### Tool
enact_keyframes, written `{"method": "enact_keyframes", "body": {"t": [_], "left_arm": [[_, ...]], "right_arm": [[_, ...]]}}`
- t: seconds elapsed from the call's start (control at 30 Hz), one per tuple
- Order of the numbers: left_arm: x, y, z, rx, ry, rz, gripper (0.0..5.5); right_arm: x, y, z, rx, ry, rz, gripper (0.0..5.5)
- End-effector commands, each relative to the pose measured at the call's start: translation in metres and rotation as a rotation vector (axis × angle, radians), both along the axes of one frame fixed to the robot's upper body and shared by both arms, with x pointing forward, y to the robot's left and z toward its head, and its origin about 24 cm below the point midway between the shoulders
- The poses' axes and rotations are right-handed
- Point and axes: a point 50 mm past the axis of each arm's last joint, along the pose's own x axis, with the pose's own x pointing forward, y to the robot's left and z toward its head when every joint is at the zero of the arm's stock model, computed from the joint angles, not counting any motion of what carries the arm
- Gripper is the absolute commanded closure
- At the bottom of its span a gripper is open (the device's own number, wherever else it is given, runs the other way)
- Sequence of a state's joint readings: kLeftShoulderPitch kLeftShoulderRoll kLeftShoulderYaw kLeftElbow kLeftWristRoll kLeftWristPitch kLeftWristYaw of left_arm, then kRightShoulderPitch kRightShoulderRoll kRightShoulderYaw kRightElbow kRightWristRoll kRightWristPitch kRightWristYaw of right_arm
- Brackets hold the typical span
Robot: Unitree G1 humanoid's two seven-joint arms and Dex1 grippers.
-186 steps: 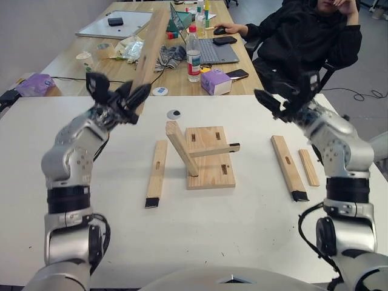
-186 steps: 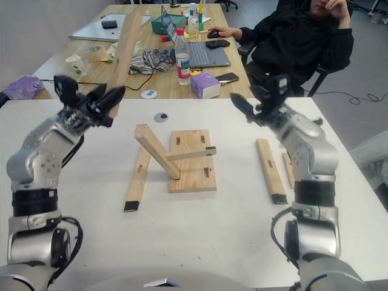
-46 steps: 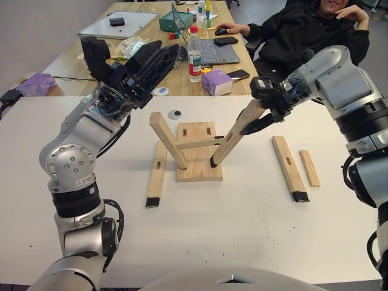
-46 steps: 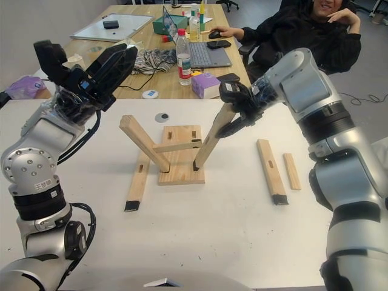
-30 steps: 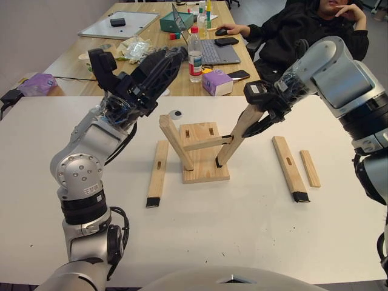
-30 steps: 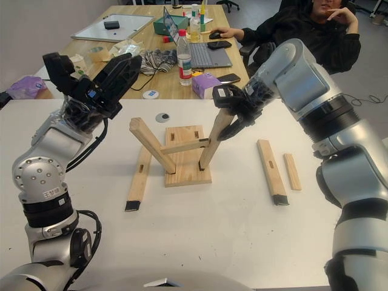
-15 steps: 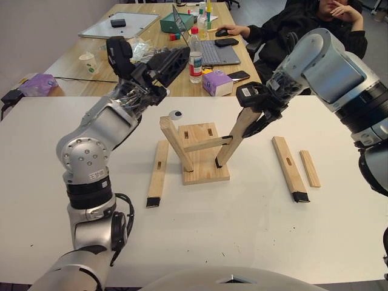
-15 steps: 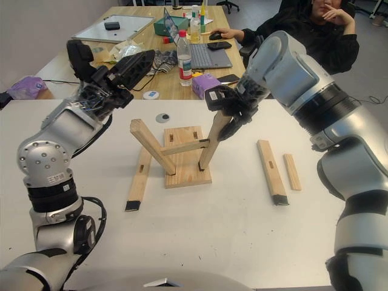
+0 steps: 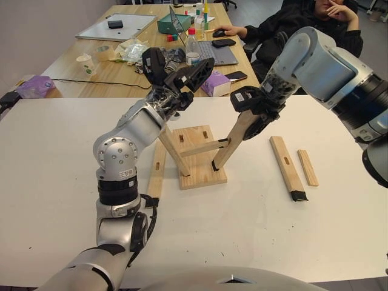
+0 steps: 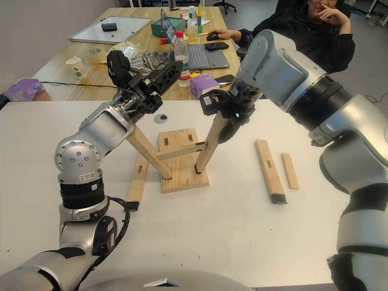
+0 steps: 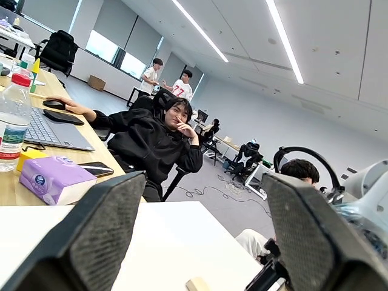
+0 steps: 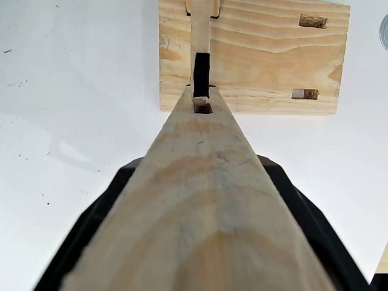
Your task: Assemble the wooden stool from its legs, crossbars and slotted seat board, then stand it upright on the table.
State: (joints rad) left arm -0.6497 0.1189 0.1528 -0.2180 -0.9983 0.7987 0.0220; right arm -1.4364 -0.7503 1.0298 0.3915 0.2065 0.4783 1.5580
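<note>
Left eye view: the right claw was pinched on the upper end of a tilted stool leg, whose foot was set on the slotted seat board, which lay flat on the white counter. A crossbar was bridged from this leg to a second tilted leg. The left claw was spread and empty above the board's far side. A loose leg was laid flat to the board's left, another loose leg and a short crossbar to its right.

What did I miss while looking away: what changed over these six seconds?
The left gripper let go of the leg it held aloft and swung, open, in over the first leg on the seat board. The right gripper took a second leg and stood it at the crossbar's end. The three loose pieces stayed put.
</note>
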Motion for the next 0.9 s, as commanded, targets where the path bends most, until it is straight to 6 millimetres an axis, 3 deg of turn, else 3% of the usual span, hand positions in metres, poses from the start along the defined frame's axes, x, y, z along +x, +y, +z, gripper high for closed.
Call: {"method": "enact_keyframes", "body": {"t": [0.03, 0.43, 0.7, 0.9], "left_arm": [[0.004, -0.004, -0.003, 0.003, 0.019, 0.011, 1.98], [0.006, -0.009, -0.013, -0.038, 0.054, 0.027, 1.98], [0.01, -0.008, -0.022, -0.045, 0.087, 0.027, 1.98], [0.014, 0.005, -0.027, -0.03, 0.105, 0.043, 1.98]], "right_arm": [[-0.019, 0.023, -0.036, 0.002, 0.205, 0.128, 3.45], [-0.047, 0.061, -0.035, 0.05, 0.25, 0.249, 3.45], [-0.066, 0.082, -0.054, 0.22, 0.293, 0.203, 3.45], [-0.068, 0.074, -0.064, 0.332, 0.315, 0.058, 2.28]]}}
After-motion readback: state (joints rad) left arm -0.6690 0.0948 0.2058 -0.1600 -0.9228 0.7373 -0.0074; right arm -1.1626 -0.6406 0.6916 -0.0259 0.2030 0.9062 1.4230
